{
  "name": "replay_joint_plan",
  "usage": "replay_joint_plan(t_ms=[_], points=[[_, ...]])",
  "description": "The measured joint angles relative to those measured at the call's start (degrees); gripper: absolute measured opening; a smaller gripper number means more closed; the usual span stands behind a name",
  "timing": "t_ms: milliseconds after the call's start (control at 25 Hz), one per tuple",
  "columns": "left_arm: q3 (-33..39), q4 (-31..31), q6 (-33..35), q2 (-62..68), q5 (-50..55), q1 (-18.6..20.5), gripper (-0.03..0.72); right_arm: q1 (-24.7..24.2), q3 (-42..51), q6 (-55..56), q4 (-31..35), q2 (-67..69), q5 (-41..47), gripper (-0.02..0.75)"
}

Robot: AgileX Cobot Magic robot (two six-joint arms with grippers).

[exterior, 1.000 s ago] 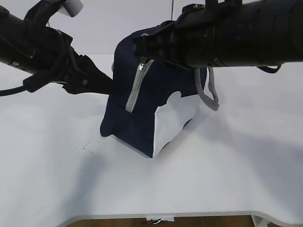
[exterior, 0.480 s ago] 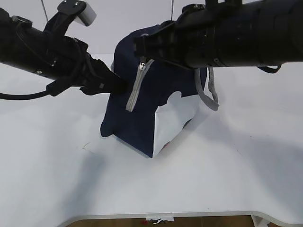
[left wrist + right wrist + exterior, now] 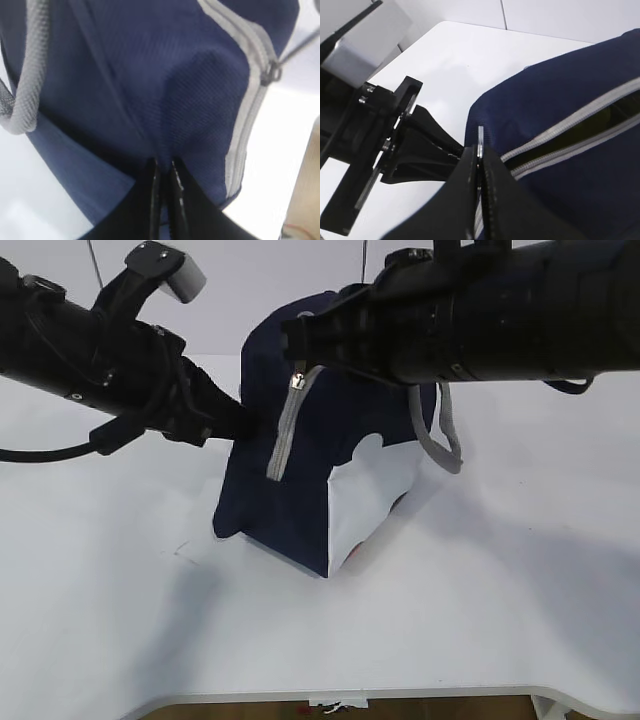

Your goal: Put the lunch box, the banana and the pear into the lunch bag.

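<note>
The left gripper (image 3: 164,172) is clamped on a fold of the lunch bag (image 3: 300,480), apparently bracing it. The right gripper (image 3: 479,155) is closed on the zipper pull (image 3: 480,137) at the bag's top, placed to work the zipper.

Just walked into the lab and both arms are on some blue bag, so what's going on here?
Both arms are working on the navy lunch bag, which stands on the white table. The left gripper has its jaws pinched on a fold of the bag's fabric at its side. The right gripper has its jaws closed on the zipper pull at the top. The zipper shows a gap there. No lunch box, banana or pear is visible outside the bag.
</note>
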Motion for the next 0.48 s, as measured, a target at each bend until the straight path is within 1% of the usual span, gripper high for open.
replay_joint_plan(t_ms=[160,280,480], points=[[0.00,3.96,0.00,-1.44,0.77,0.00,-0.006,0.00,-0.48,0.00,-0.10,0.00,-0.56,-0.010],[0.00,5.56,0.00,-2.30,2.61,0.00,-0.006,-0.36,-0.62,-0.09,-0.10,0.00,-1.22,-0.010],[0.00,8.79,-1.48,-2.88,3.86,0.00,-0.006,-2.93,-0.76,-0.09,-0.10,0.00,-1.58,-0.010]])
